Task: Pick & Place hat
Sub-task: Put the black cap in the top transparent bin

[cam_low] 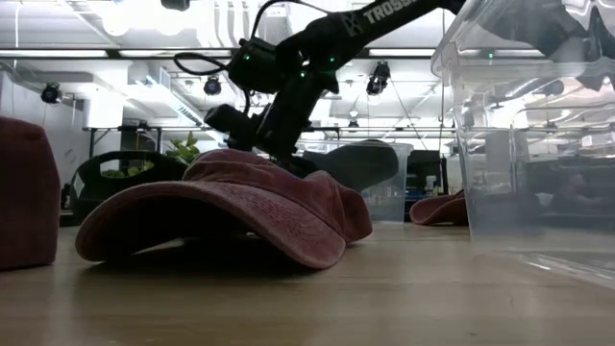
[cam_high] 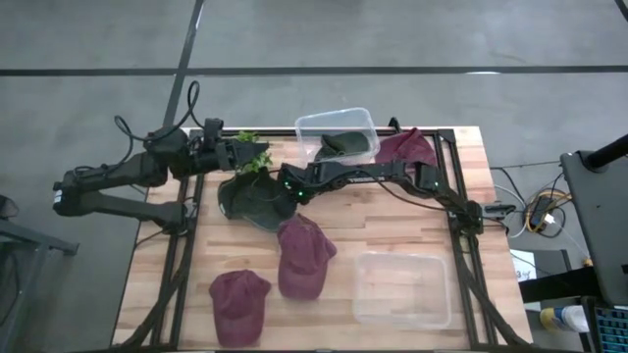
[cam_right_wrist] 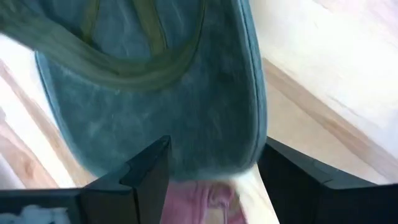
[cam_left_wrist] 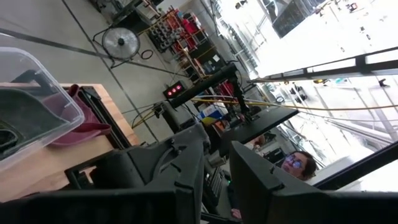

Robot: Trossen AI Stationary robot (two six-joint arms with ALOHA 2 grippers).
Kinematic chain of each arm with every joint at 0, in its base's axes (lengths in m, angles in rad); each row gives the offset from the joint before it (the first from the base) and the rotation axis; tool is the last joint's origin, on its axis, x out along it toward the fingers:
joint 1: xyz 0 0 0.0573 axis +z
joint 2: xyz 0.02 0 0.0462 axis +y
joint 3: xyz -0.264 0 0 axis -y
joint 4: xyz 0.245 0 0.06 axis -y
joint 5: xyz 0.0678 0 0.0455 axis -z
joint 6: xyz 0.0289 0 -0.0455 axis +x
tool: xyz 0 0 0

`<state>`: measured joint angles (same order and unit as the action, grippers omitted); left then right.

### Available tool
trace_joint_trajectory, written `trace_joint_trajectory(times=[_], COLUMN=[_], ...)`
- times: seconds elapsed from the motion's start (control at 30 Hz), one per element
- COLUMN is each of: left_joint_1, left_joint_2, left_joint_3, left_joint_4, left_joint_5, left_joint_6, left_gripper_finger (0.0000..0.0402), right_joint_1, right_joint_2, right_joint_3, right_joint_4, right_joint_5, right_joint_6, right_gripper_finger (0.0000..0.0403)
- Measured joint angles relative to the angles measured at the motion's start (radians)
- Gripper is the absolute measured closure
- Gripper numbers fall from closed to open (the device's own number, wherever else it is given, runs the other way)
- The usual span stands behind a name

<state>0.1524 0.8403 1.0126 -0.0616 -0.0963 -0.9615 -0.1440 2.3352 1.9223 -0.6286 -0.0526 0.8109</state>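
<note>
A dark green hat [cam_high: 247, 201] lies on the table at the far left, its inside with green seam tapes facing up [cam_right_wrist: 161, 93]. My right gripper [cam_high: 287, 188] [cam_right_wrist: 211, 171] is open just above the hat's rounded edge, one finger on either side of it. My left gripper [cam_high: 245, 152] [cam_left_wrist: 219, 180] is slightly open and empty, held up beside a small green plant [cam_high: 253, 155]. A second dark green hat [cam_high: 345, 144] lies in the clear container [cam_high: 339, 120] at the far middle. Three maroon hats lie on the table: one near the middle [cam_high: 299, 257], one at the front left [cam_high: 239, 304], one at the far right [cam_high: 408, 147]. My right gripper's open fingers [cam_right_wrist: 149, 171] stand over the dark green hat's rounded edge [cam_right_wrist: 186, 158], coming from above and from the table's right. I cannot tell whether they touch it. The hat lies on the table.
An empty clear container [cam_high: 402, 289] stands at the front right. The middle maroon hat [cam_low: 231, 207] lies close beside the dark green hat. A person [cam_left_wrist: 295, 165] shows in the room beyond the table.
</note>
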Motion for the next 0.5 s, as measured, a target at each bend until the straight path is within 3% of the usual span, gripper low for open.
trace_joint_trajectory(times=[0.17,0.4,0.5], left_joint_1=[0.0,0.002,0.003], left_joint_2=[-0.001,-0.001,-0.004], left_joint_3=[0.0,0.0,-0.001], left_joint_4=[0.0,0.0,0.0], left_joint_5=[-0.001,-0.002,-0.002], left_joint_6=[-0.008,-0.009,-0.009], left_gripper_finger=[0.033,0.033,0.033], right_joint_1=[0.0,0.003,0.009], right_joint_2=[0.001,-0.002,-0.003], right_joint_3=[-0.044,-0.072,-0.042], right_joint_4=[0.115,0.156,0.144], right_joint_5=[-0.004,-0.011,-0.031], right_joint_6=[0.047,0.038,0.027], right_gripper_finger=[0.0219,0.0374,0.0389])
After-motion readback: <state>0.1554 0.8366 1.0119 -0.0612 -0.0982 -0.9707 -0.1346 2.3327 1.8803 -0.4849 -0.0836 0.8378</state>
